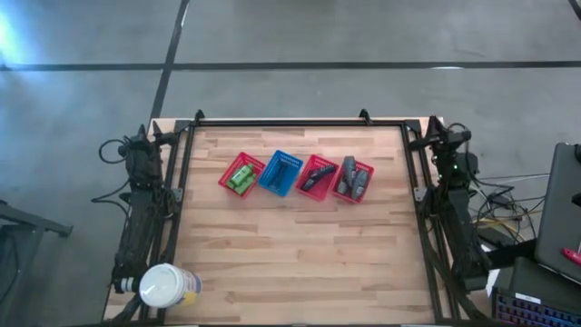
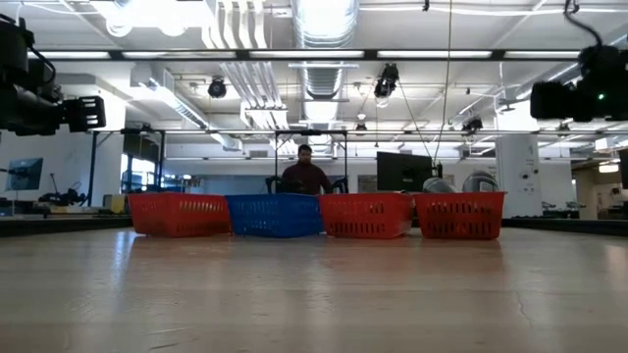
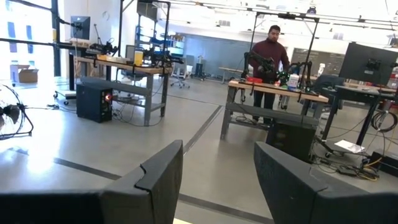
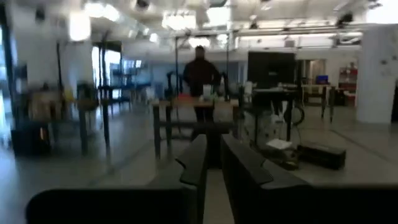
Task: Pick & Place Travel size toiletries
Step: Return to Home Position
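Wooden table (image 1: 300, 263) fills frame centre. Upper middle, side-by-side row, left to right: left red basket (image 1: 241, 175), blue basket (image 1: 280, 173), middle red basket (image 1: 317, 177), right red basket (image 1: 354, 181). White jar (image 1: 168, 286) at lower-left corner.

No writing, brand or number can be read anywhere. The white jar (image 1: 166, 287) at the lower left of the high view carries a yellowish label (image 1: 189, 287), but its print is too small to make out
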